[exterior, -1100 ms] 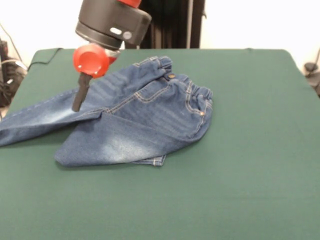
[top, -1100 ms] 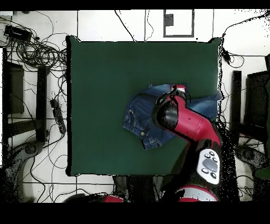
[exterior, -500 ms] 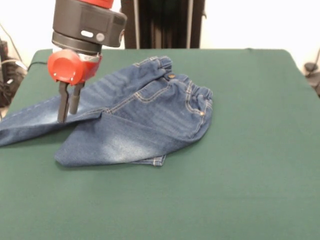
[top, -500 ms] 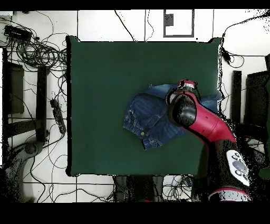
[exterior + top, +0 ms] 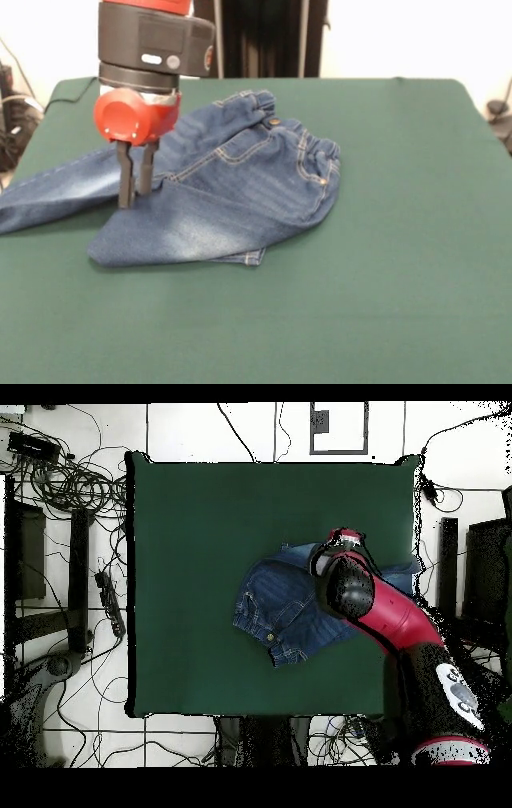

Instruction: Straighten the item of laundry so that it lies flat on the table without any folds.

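On green felt table (image 5: 416, 240), folded denim jeans (image 5: 232, 192); hand (image 5: 135, 196) slightly spread above.

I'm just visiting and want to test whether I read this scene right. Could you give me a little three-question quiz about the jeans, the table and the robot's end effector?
1. True or false: the jeans already lie flat on the green table with no folds.
2. Where do the tips of the end effector stand in the front view? A) over bare table far from the jeans; B) at the jeans, where the two legs meet; C) at the elastic waistband.
3. Fill in: one leg stretches toward the table's edge, while the other is ____ under itself, its cuff peeking out.

Key: 1 false; 2 B; 3 folded.
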Motion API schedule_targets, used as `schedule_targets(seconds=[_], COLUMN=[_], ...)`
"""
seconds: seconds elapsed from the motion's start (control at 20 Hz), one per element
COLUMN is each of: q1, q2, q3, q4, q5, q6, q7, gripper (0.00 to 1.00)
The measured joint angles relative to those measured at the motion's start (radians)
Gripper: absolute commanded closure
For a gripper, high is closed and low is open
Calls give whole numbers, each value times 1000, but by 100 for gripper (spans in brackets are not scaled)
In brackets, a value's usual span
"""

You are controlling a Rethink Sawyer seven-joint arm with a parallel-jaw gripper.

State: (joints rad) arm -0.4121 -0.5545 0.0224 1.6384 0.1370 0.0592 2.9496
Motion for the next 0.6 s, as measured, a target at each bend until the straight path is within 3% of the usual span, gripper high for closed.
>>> schedule_targets(seconds=[0.4,0.6], q1=[-8,-2], q2=[-12,-18], q3=[39,39], q4=[3,2], q5=[0,0], q6=[114,254], q7=[0,0], gripper=[0,0])
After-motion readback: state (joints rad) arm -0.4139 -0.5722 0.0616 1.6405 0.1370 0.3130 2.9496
